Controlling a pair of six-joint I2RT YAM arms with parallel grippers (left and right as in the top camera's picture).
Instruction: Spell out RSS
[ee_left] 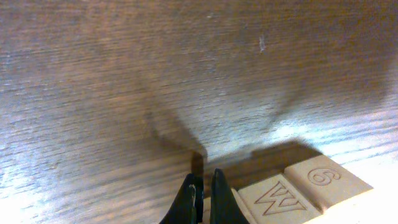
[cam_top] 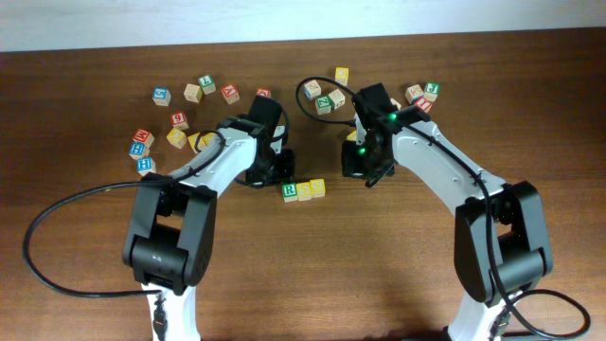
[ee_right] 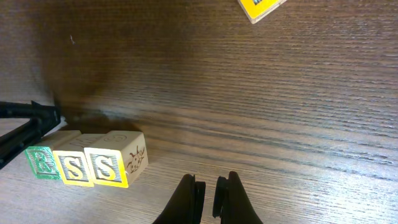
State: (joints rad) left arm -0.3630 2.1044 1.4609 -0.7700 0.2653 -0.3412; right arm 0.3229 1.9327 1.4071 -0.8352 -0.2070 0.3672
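Note:
Three blocks stand in a row reading R (cam_top: 290, 191), S (cam_top: 304, 189), S (cam_top: 317, 188) at the table's middle. The right wrist view shows them at lower left: green R (ee_right: 41, 162), yellow S (ee_right: 73, 168), yellow S (ee_right: 107, 167). My left gripper (cam_top: 276, 167) sits just behind and left of the row, shut and empty (ee_left: 202, 194). In its view, the blocks' side faces show a W (ee_left: 278, 198) and a 6 (ee_left: 323, 177). My right gripper (cam_top: 359, 168) is to the right of the row, shut and empty (ee_right: 209, 190).
Loose letter blocks lie scattered at the back left (cam_top: 180, 118) and back middle (cam_top: 327, 95), with more behind the right arm (cam_top: 423, 93). A yellow block (ee_right: 261, 7) shows at the top of the right wrist view. A black cable (cam_top: 308, 90) loops near the back blocks.

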